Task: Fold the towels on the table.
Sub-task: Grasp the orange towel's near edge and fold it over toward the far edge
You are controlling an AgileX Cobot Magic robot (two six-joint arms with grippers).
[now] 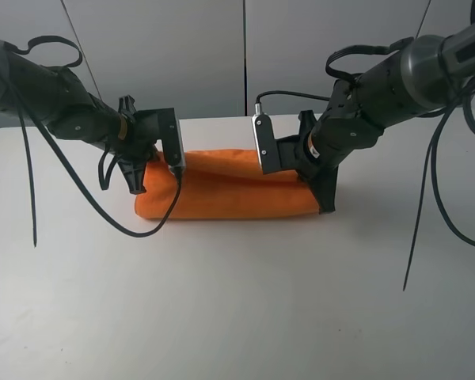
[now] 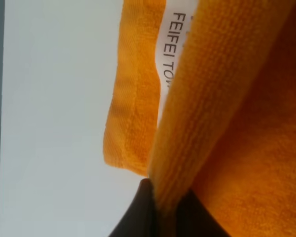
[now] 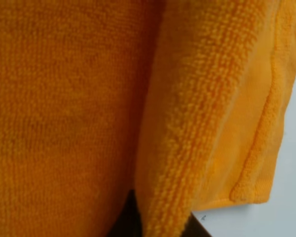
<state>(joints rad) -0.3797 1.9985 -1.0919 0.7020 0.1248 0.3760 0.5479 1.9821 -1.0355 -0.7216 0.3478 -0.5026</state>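
Both arms are low over the far half of the plain white matte table (image 1: 237, 309), and the bright orange fuzzy microfibre towel (image 1: 229, 196) lies stretched between them as a long, bunched strip. The left gripper (image 1: 138, 179) is closed tight on one end. In its wrist view a thick ridge of pile is squeezed between the dark fingers (image 2: 138, 215), with almost no gap. The right gripper (image 1: 322, 195) has the other end the same way, its fingers (image 3: 122, 219) nipped onto a doubled fold.

Here's the worry. On the left, the towel's lower layer lies flat on the table just outside the fingers, carrying the small white printed label (image 2: 170, 47), so that layer looks ungripped. Carry the fold over and, I'd judge, it drags behind and leaves a crooked edge. On the right, the hemmed corner (image 3: 254, 190) sits free just beside the fingers, so the same danger applies.

The pinches look shallow, close to the cloth's edge, and fuzzy microfibre can creep out if the arms pull apart too hard. Unequal travel between the two would skew the fold. The fingertips are clear of the tabletop.
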